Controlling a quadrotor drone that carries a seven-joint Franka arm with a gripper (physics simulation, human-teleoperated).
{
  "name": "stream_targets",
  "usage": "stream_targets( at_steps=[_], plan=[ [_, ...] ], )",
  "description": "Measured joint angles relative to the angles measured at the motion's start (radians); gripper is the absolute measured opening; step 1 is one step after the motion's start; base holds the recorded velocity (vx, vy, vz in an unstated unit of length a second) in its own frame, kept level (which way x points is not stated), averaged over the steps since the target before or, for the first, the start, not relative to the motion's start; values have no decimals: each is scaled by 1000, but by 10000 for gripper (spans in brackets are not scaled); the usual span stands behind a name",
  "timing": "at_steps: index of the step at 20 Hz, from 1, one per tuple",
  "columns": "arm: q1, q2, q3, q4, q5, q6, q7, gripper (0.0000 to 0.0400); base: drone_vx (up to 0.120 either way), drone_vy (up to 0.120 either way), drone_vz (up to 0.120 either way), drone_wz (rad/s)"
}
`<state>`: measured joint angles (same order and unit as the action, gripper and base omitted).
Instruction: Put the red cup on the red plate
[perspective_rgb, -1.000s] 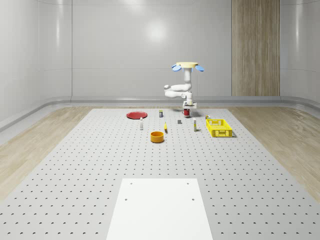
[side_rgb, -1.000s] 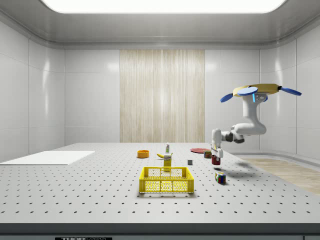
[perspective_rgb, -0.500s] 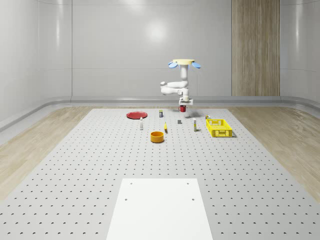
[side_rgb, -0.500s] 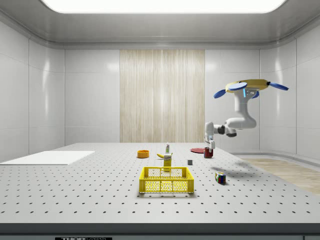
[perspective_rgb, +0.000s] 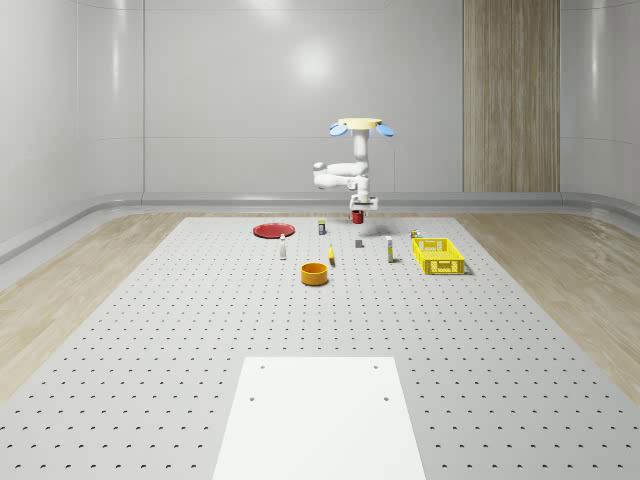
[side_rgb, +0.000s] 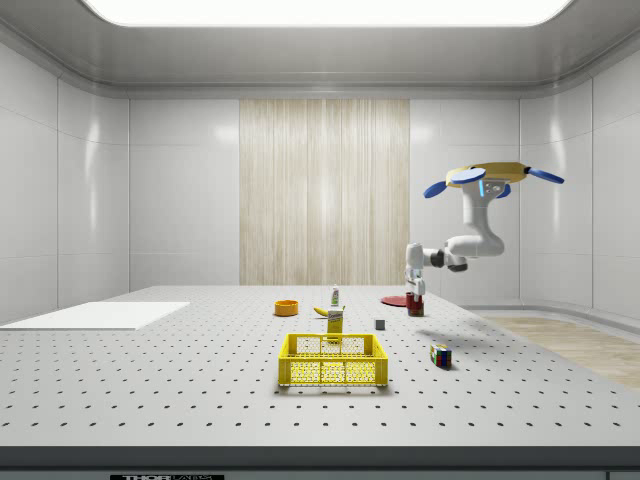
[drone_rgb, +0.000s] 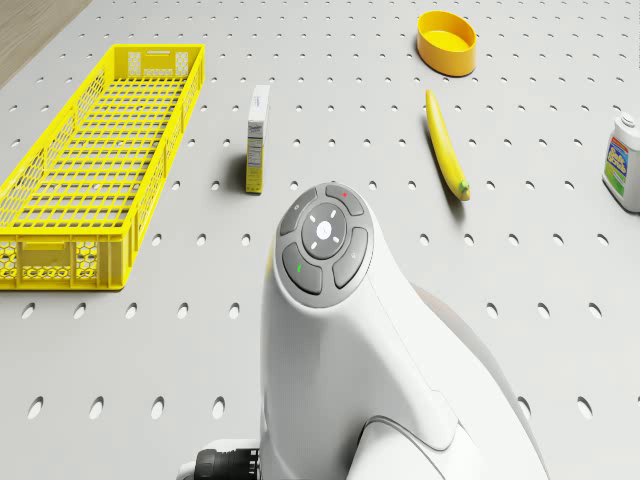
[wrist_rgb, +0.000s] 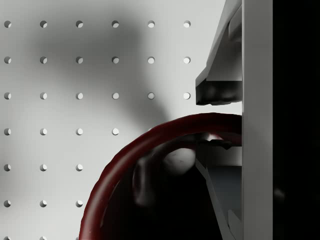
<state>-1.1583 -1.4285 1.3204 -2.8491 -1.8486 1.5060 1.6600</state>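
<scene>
Hovering above the bench (perspective_rgb: 150, 330), the drone (perspective_rgb: 360, 126) carries the red cup (perspective_rgb: 357, 216), pinched by its rim in the end effector (perspective_rgb: 358, 209), and the next move is probably to bring it over the red plate (perspective_rgb: 271, 230) toward the whole-scene view's left.

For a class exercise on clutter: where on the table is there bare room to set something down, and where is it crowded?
Bare: the wide stretch between the orange bowl and the white mat, and everything toward the whole-scene view's left of the red plate. Crowded: the far cluster between red plate and yellow crate.

Simulated lab: perforated table (perspective_rgb: 150, 340)
</scene>
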Motion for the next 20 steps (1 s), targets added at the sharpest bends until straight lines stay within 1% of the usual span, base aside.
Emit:
stream_targets(
  at_steps=[3,6,10,12,15,20],
  plan=[
    [-2,-6,1,0,3,6,1,100,0,-120,120,0],
    [-3,-12,2,1,6,11,3,100,-13,-120,0,0],
    [-5,-20,4,1,9,18,4,100,-120,-120,0,0],
    [-6,-24,4,1,11,22,5,100,-60,-120,0,0],
    [-8,-29,5,1,13,27,6,100,-120,-120,0,0],
    [-10,-37,6,2,16,35,8,100,-88,-120,0,0]
  ],
)
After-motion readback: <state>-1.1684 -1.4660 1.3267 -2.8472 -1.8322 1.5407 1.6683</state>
